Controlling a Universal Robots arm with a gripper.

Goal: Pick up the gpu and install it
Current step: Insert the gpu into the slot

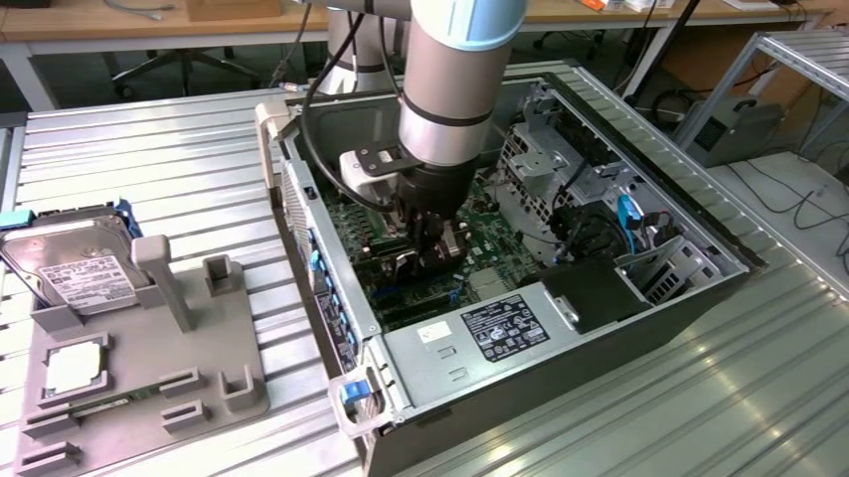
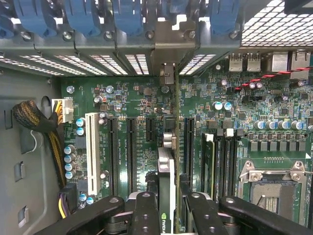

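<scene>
**Here, the gpu gripped edge-on inside the case**

The jaws were pinching the gpu (image 2: 167,161) by its two faces, inside the open computer case (image 1: 690,273). The card stood on edge directly between the jaws. Its long axis ran straight out from them toward the rear slot openings (image 2: 137,63), where its bracket end lay. It was aligned among the black expansion slots (image 2: 132,152) of the green motherboard (image 2: 122,98); whether its connector had entered a slot could not be told. The CPU socket (image 2: 268,181) lay off to one side of the jaws.

A logo on the card's edge, close to the jaws, appeared to read NVIDIA. The hard drive (image 1: 67,263), well apart from the jaws, carried a white label too small to read.
</scene>
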